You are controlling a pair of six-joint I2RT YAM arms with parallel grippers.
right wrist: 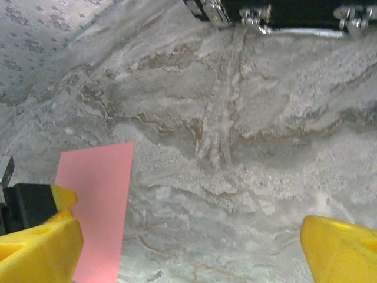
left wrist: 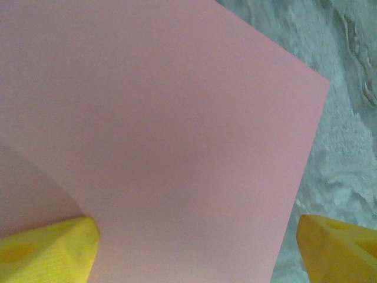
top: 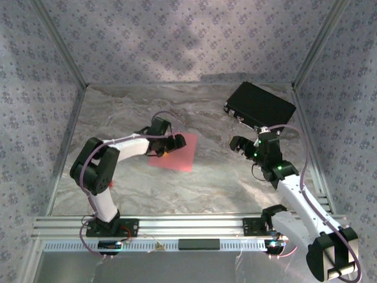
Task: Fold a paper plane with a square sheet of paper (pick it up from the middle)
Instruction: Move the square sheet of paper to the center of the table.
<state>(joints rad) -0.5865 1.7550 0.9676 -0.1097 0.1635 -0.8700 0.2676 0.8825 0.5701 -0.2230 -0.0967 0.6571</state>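
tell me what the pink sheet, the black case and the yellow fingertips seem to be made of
pink sheet: thin paper, matte, lying flat with crisp straight edges.
black case: probably hard plastic, dull black, with small shiny metal-looking fittings along one edge.
yellow fingertips: likely plastic, matte, blocky with faint ridges.

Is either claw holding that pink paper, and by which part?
Neither. The left claw stands open over the square sheet of paper, which lies flat on the table; the right claw is open and empty.
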